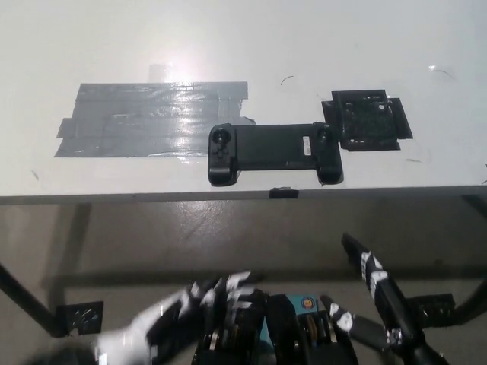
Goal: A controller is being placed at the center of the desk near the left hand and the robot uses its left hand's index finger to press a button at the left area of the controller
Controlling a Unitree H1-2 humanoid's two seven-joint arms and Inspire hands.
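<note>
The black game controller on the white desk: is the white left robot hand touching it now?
No, the black game controller lies alone on the white desk, and the white left robot hand is low, off the desk.
</note>
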